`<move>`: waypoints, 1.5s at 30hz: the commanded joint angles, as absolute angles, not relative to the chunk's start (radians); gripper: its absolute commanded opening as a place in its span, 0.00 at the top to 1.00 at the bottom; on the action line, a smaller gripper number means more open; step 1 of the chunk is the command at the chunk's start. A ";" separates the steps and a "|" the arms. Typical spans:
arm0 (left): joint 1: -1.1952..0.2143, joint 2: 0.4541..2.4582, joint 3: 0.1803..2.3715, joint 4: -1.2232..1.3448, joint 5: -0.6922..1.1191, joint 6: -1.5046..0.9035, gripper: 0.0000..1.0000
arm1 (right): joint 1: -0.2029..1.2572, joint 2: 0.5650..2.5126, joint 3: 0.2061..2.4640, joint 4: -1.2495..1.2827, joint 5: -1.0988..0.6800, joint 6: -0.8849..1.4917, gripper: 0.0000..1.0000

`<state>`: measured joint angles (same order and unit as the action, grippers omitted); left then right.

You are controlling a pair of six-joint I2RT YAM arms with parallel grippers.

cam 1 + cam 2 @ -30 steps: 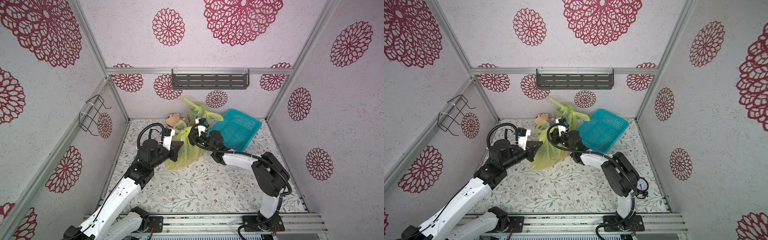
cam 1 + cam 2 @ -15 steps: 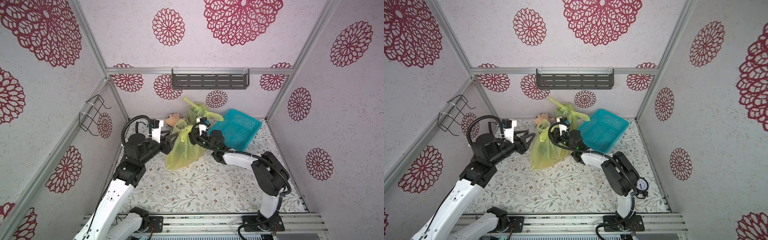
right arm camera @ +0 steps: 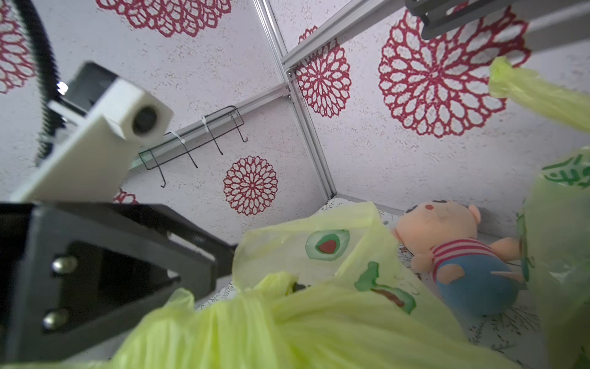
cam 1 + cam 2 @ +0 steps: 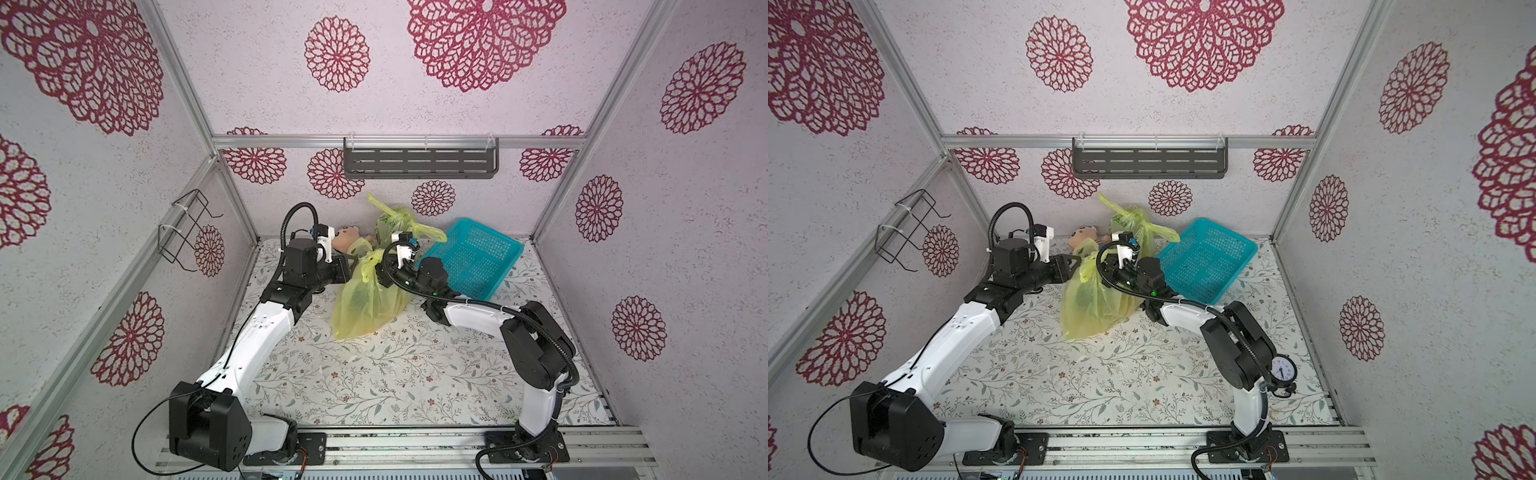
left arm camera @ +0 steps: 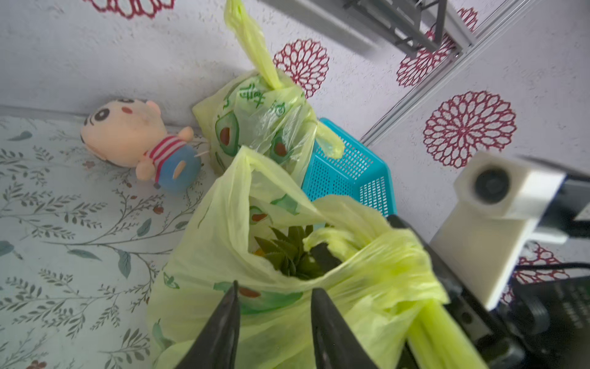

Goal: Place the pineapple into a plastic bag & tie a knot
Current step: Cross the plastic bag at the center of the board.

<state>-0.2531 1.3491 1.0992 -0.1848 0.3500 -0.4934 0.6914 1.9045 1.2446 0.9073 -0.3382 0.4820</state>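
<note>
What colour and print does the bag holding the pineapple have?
The bag is translucent yellow-green with green avocado prints, clearest in the left wrist view.

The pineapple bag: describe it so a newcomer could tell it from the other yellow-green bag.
Start at the teal basket at the far edge of the floral mat. Beside it stand two yellow-green bags; the pineapple bag is the one nearer the robot. Unlike the knotted bag behind it, its mouth is open, showing green pineapple leaves.
</note>
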 commanded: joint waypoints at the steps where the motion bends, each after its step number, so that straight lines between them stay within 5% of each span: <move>1: -0.249 1.338 0.989 -0.021 0.504 -0.599 0.60 | 0.659 1.920 1.314 0.963 -0.451 0.596 1.00; 17: -0.309 1.413 0.885 0.193 0.674 -0.637 0.67 | 0.644 2.004 1.429 1.109 -0.657 0.898 1.00; 34: -0.249 1.173 0.995 -0.189 0.551 -0.397 0.55 | 0.643 2.029 1.447 1.184 -0.670 0.970 1.00; 45: -0.195 1.233 1.092 -0.105 0.458 -0.503 0.60 | 0.643 2.046 1.459 1.190 -0.679 0.974 1.00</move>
